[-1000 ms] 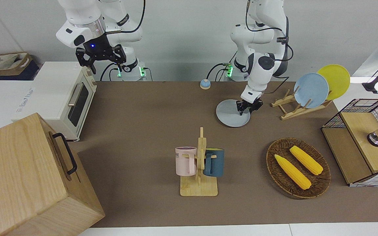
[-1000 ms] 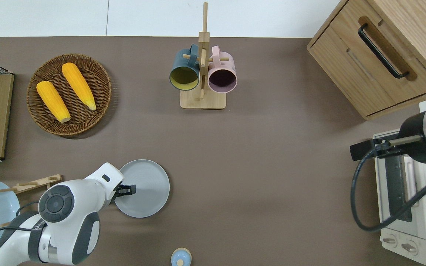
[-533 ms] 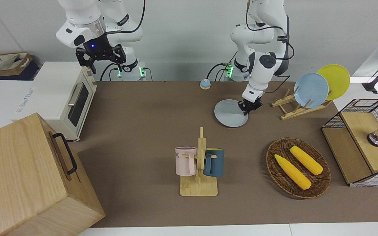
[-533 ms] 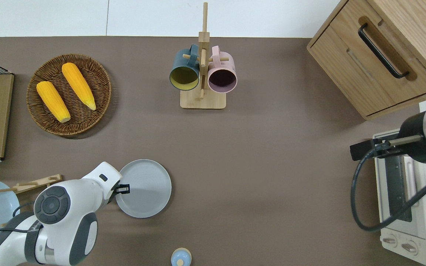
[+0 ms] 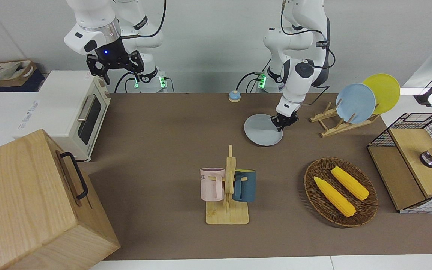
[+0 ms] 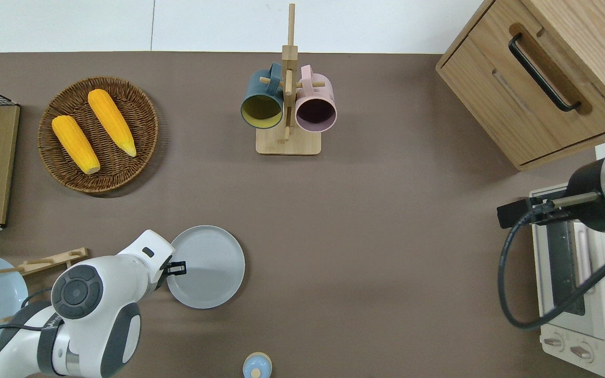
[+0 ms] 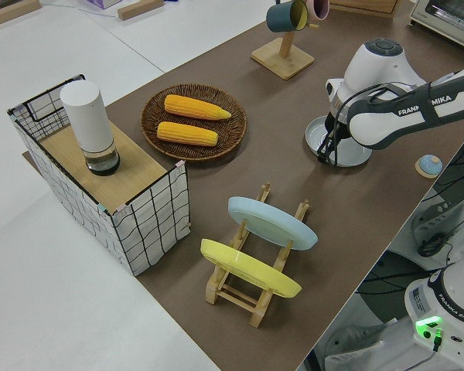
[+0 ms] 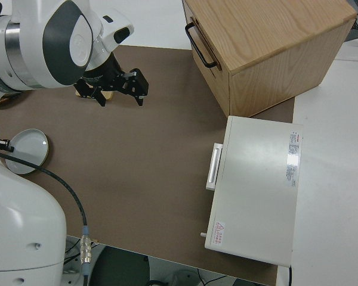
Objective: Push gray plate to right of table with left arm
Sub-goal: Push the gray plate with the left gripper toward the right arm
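The gray plate [image 5: 261, 131] [image 6: 210, 262] lies flat on the brown table [image 5: 163, 131], nearer to the robots than the mug stand and toward the left arm's end. My left gripper [image 5: 281, 124] [image 6: 177, 268] is down at the plate's edge that faces the left arm's end, its tip touching the plate just inside the rim. The left side view shows the gripper [image 7: 325, 154] at the same edge of the plate [image 7: 352, 154]. The right arm is parked with its gripper [image 5: 115, 69] open and holding nothing.
A wooden rack [image 5: 332, 125] with a sky-blue plate [image 5: 355, 103] and a yellow plate [image 5: 384, 90] stands close by, toward the left arm's end. A mug stand [image 5: 228, 195], a basket [image 5: 309, 178] of corn, a bell [image 5: 234, 96], a toaster oven [image 5: 69, 112] and a wooden cabinet [image 5: 24, 198] are also on the table.
The gray plate has slid a little toward the right arm's end of the table. The left gripper has closed and stayed at the plate's edge.
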`<state>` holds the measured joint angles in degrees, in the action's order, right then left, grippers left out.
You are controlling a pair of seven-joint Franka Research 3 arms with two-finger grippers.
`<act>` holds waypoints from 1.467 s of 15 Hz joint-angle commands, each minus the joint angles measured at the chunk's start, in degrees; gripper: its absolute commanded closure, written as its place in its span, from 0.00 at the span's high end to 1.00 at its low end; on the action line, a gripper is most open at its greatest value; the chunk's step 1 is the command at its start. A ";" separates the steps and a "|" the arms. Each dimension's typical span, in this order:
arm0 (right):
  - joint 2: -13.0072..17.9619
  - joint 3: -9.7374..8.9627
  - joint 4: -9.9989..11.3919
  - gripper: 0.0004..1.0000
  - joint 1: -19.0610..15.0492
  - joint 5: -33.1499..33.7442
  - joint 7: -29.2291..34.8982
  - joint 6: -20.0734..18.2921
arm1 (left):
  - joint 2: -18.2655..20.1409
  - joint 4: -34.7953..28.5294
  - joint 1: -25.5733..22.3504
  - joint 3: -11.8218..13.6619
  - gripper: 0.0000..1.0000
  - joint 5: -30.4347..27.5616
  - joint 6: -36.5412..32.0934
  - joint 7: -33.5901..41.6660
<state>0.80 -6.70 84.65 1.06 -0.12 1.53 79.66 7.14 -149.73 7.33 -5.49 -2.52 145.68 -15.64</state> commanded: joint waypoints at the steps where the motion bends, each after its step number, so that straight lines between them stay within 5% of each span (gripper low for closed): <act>1: 0.17 -0.86 -0.45 0.98 -1.15 -0.59 0.14 -0.83 | -2.74 -0.30 3.65 0.04 0.00 -0.73 1.45 -5.36; 8: 0.17 -0.77 -0.45 0.98 -1.15 -0.59 0.14 -0.83 | -3.18 1.45 9.62 0.04 0.00 -0.82 1.63 -14.06; 22: 0.17 -0.77 -0.45 0.98 -1.15 -0.59 0.14 -0.83 | -16.53 15.33 22.01 -0.40 0.00 -0.65 1.80 -34.37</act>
<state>0.80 -6.70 84.65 1.06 -0.12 1.53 79.66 -2.69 -138.63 26.76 -5.81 -2.55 146.61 -46.91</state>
